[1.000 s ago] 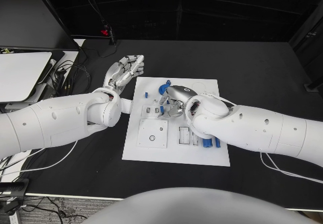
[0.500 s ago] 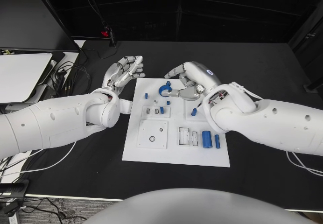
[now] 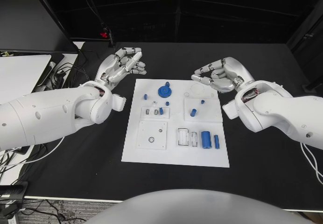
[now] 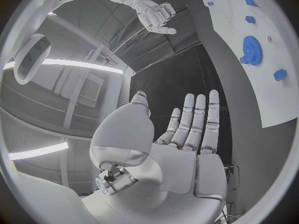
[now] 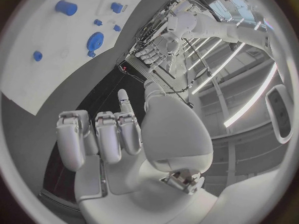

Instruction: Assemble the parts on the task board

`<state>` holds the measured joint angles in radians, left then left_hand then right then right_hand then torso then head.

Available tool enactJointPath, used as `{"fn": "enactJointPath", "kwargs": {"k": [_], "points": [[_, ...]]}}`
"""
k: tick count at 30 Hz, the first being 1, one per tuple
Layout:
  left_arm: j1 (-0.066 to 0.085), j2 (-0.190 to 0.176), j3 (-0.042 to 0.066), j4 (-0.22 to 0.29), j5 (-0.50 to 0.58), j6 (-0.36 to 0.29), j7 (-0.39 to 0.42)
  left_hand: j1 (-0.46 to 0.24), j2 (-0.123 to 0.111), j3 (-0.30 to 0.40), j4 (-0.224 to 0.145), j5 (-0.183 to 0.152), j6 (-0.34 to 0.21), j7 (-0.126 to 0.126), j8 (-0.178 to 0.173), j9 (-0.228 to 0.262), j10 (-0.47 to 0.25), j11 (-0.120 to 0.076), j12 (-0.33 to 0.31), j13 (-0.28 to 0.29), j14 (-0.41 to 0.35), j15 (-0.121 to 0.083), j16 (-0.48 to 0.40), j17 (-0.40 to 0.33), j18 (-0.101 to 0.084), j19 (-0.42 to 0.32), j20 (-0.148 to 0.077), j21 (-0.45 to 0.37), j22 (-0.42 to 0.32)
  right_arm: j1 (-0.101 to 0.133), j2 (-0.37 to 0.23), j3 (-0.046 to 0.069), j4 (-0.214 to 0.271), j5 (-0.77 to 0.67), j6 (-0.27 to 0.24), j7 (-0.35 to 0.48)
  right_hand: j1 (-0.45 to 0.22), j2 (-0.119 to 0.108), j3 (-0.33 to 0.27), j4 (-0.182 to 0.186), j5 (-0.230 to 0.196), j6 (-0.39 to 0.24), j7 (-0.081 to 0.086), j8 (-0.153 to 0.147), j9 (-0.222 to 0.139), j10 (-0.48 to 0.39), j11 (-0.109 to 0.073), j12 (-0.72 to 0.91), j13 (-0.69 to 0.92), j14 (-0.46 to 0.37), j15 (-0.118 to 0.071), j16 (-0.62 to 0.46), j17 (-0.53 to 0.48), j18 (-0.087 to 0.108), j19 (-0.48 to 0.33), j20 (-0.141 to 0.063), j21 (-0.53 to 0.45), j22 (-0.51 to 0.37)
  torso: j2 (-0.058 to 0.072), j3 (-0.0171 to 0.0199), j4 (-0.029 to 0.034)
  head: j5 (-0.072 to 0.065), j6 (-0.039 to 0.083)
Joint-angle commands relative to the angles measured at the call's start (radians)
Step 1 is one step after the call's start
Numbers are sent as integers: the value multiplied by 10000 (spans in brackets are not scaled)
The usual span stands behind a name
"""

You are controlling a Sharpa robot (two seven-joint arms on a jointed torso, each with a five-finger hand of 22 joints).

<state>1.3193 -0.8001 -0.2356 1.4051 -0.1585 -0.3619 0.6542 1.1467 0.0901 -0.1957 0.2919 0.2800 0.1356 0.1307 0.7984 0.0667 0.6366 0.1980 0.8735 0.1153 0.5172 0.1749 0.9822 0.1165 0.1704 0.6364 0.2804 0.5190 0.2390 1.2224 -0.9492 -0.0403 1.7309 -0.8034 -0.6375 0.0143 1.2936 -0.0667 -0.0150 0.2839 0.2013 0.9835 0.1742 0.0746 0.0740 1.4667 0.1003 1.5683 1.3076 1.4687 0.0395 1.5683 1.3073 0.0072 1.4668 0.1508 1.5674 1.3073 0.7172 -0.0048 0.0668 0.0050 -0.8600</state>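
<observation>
- Both hands are off the task board (image 3: 176,156), so your step in hand looks like choosing the next part and coming in for it.
- Task board sits mid-tabletop (image 3: 269,65), between the two arms.
- Blue gear (image 3: 165,90) stands near the board's far edge; small blue pegs (image 3: 193,112) sit around the middle; two blue cylinders (image 3: 207,139) lie side by side toward the near right.
- To do it well: bring one hand in from above, line the fingers over a single part, and close slowly; my guess is the small pegs tip or roll easily.
- Keep the other hand off the board so it doesn't knock loose pieces.
- Left hand (image 3: 123,66): over the tabletop just beyond the board's far-left corner, not touching it. Left wrist view shows the palm flat, fingers (image 4: 201,119) straight and together, nothing in it.
- Right hand (image 3: 220,74): over the tabletop just off the board's far-right corner. Right wrist view shows the fingers (image 5: 99,137) curled in toward the palm, one more extended; nothing seen in the grasp.
</observation>
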Motion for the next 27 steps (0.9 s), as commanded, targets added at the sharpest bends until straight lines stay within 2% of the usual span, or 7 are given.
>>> {"fn": "enactJointPath", "kwargs": {"k": [1,9,12,14,16,21,27], "points": [[204,-112,7,154,-1515,807,-1004,26,89,-126,-5,47,-42,1112,94,-3,768,-165,330,298,766,-208,301,251,132,447,-82,425,210,24,-178,-2,58,2515,951,1118,-8,116,-111,7,42,-142,24,-4,-13,1041,40,25,2632,1021,79,25,2635,-72,1040,51,34,2635,-9,1,7,-5,26],[907,-383,7,602,-3609,1579,-3017,-111,-46,-425,1,51,537,735,116,-17,3591,-699,2492,2433,3571,-1003,2187,1759,104,2187,-893,2768,1563,15,-424,-17,8,2894,1303,1175,-78,257,-342,48,-77,-288,60,62,-4,1041,76,25,2632,1021,115,25,2635,-72,1040,88,34,2635,-16,13,-14,93,74],[1168,-421,6,760,-4398,2040,-3969,-272,-96,-368,-61,72,958,686,-28,-36,6434,-741,5187,8275,6198,-1152,4252,6243,38,2568,-1070,4264,2611,5,-443,-22,-42,2927,1326,1154,-104,276,-386,54,-90,-299,61,82,0,1041,77,25,2632,1021,119,25,2635,-72,1040,92,34,2635,-7,5,15,106,116],[1303,-423,6,852,-4843,2385,-4623,-358,-271,-331,-78,53,1407,663,-138,-21,8260,-761,6491,12242,8704,-1118,5511,11069,-338,4069,-1157,6550,5620,-1,-445,-26,-80,2938,1337,1138,-133,297,-429,59,-103,-303,60,105,6,1041,78,25,2632,1021,120,25,2635,-72,1040,96,34,2635,1,1,19,130,187],[1393,-413,6,918,-5197,2650,-5125,-491,-247,-210,-107,44,1851,683,-351,-46,9342,-714,6973,14555,10374,-1097,5888,14252,-772,5564,-1124,8433,8447,-9,-443,-31,-110,2944,1343,1124,-143,302,-445,59,-107,-303,60,113,8,1041,77,25,2632,1021,121,25,2635,-72,1040,97,34,2635,0,3,17,164,242],[1512,-350,6,999,-5832,3237,-6225,-608,-490,-147,3,-143,3127,635,-698,0,9342,-750,6973,14555,10536,-1032,5886,14543,-1674,9225,-1018,10488,13197,-37,-421,-45,-189,2952,1334,1101,-173,323,-501,60,-114,-292,54,153,19,1041,74,25,2632,1021,120,25,2635,-72,1040,100,34,2635,10,-12,1,213,261],[1545,-197,6,993,-6094,3944,-7455,-946,-421,-9,20,-105,4649,339,-864,147,9342,-977,6973,14555,10536,-1229,5886,14543,-1704,9344,-1128,10518,13318,-102,-439,-91,-257,2954,1326,1056,-193,348,-543,60,-120,-277,46,190,29,1041,68,25,2632,1021,117,25,2635,-72,1040,100,34,2635,4,-19,28,187,235]]}}
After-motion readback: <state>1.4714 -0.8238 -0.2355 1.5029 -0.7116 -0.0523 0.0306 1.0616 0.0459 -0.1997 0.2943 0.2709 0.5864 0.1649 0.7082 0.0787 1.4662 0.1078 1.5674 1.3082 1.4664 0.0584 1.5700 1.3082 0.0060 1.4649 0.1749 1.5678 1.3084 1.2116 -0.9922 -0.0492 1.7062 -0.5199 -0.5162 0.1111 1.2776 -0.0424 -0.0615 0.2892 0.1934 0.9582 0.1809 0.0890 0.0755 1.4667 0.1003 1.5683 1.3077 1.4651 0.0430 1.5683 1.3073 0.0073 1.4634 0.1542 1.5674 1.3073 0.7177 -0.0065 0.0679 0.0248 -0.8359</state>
